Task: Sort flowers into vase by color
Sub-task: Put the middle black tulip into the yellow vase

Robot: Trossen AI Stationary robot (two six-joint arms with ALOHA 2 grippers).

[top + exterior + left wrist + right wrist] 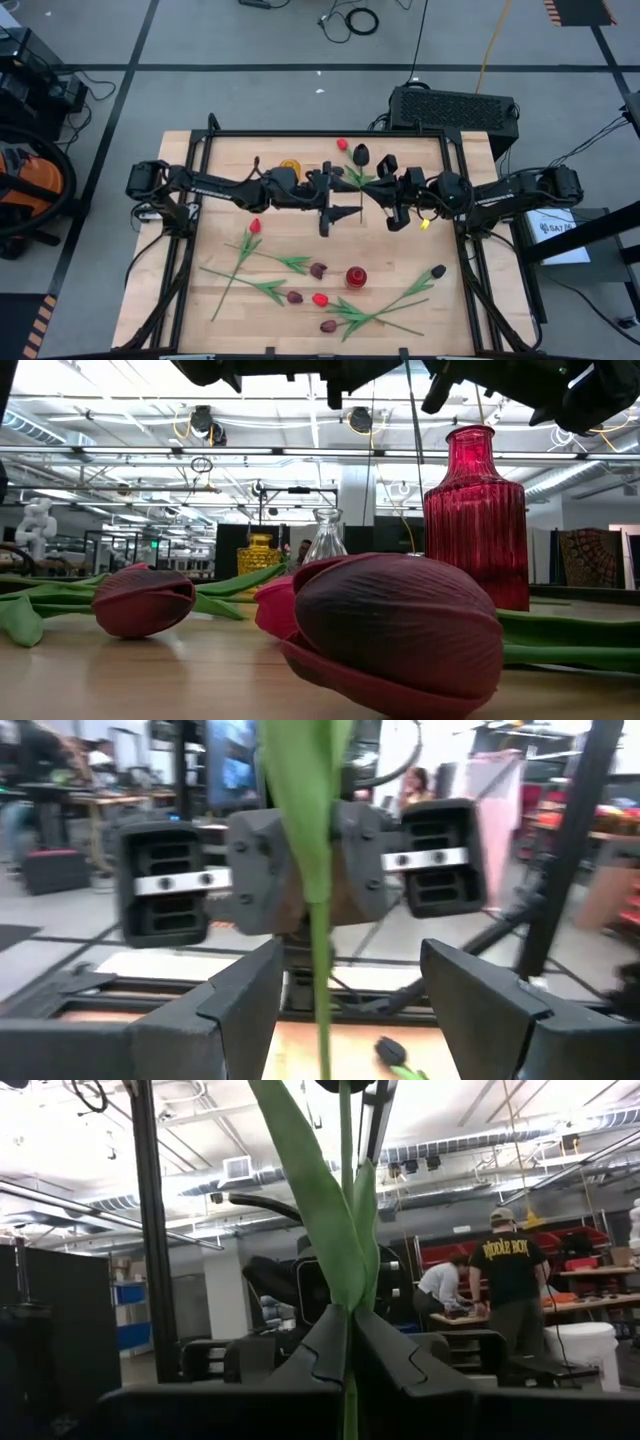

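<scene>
Tulip (pixel 345 1250) with a near-black head is pinched by its green stem in the right gripper (pixel 348 1350), held upright above the middle of the table (pixel 230 150).
Right fingers are pressed together on the stem, while the left gripper (pixel 345 1005) is spread wide, its fingers (pixel 240 995) set to either side of the same stem without touching it. Other tulips (pixel 265 262) are left lying on the near half of the table, around a red vase (pixel 356 276).
</scene>
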